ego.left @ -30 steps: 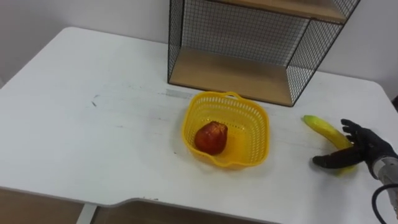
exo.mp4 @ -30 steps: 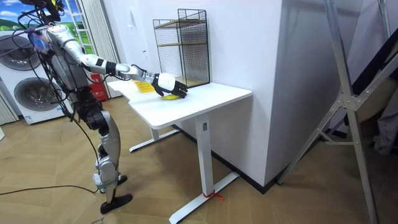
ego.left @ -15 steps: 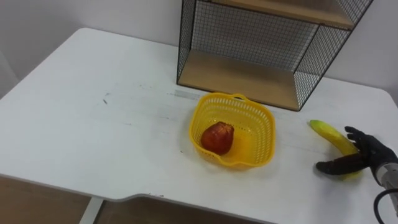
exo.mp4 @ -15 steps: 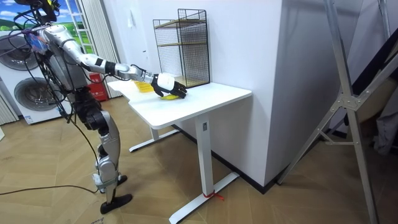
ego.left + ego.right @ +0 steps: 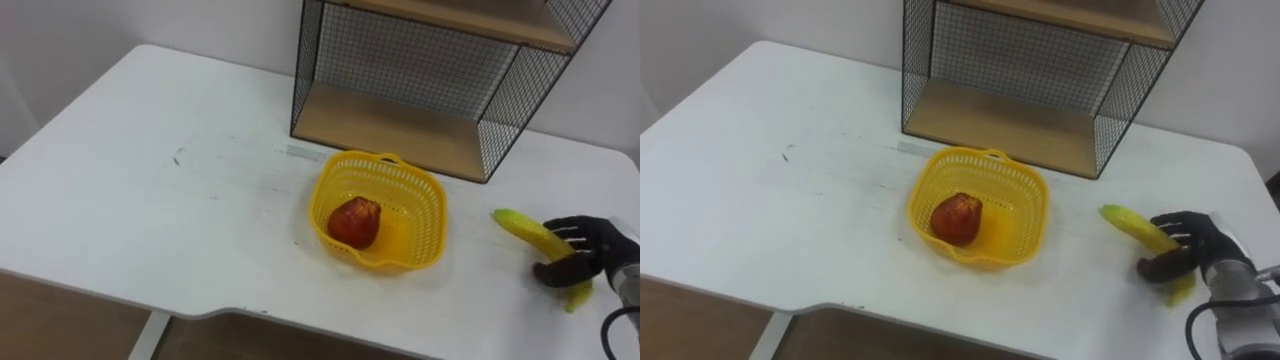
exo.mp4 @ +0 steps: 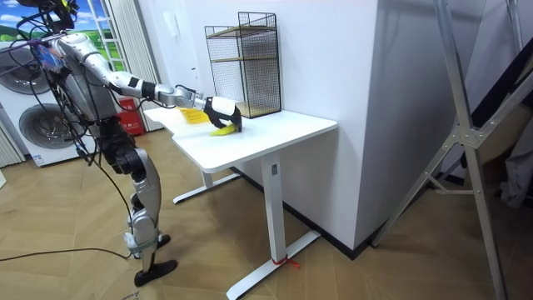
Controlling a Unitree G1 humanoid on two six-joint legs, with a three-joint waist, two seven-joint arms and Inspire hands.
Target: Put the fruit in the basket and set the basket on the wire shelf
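A yellow plastic basket (image 5: 400,195) stands on the white table (image 5: 150,200) in front of the wire shelf (image 5: 440,90), with a red apple (image 5: 353,221) inside it. To the basket's right a banana (image 5: 524,230) lies on the table. My right hand (image 5: 583,248) rests over the banana's near end, fingers curled across it and thumb over it. In the right eye view the same hand (image 5: 1183,253) is closing on the banana (image 5: 1128,224). In the room view I stand at the table's end with my right arm stretched out to the banana (image 6: 221,130).
The wire shelf has a wooden bottom board (image 5: 390,125) open toward the basket and a second board above. The table's near edge (image 5: 230,315) runs close below the basket. A washing machine (image 6: 37,125) stands behind me in the room view.
My right hand has curled its fingers round the banana's near end and moved slightly down. The eye view has shifted a little; basket and apple stay put.
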